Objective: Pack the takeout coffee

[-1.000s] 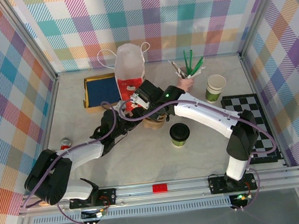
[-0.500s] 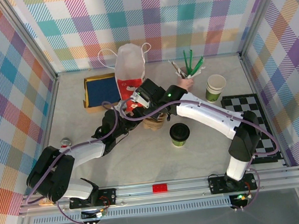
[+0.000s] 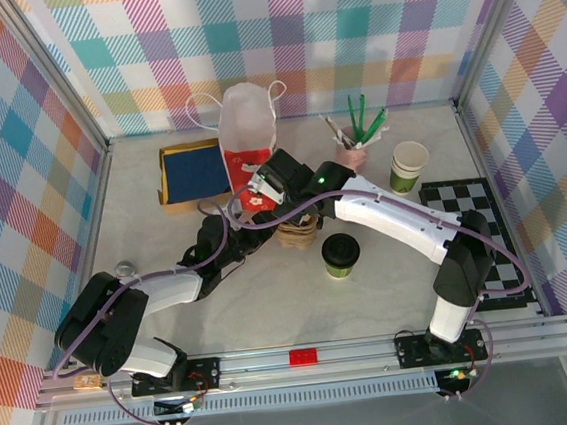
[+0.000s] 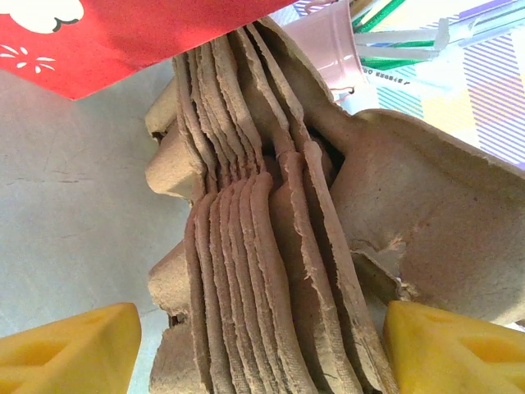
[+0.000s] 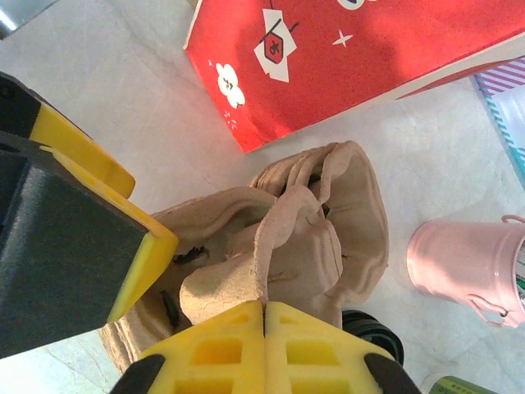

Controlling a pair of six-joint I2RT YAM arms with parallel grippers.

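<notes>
Takeout coffee stands on the table just right of the pulp carrier stack; probably light, squashy and spillable, so take it gently round the middle. Left gripper gapes astride the stack, gripping nothing; right gripper is clamped tight

Takeout coffee: small paper cup, olive-green body, round black plastic lid seated on top. Stands upright on the pale bench, near the centre, slightly toward the right side. Just right of the brown pulp tray stack, not touching it. Much shorter than the red bag, which stands farther back.
</notes>
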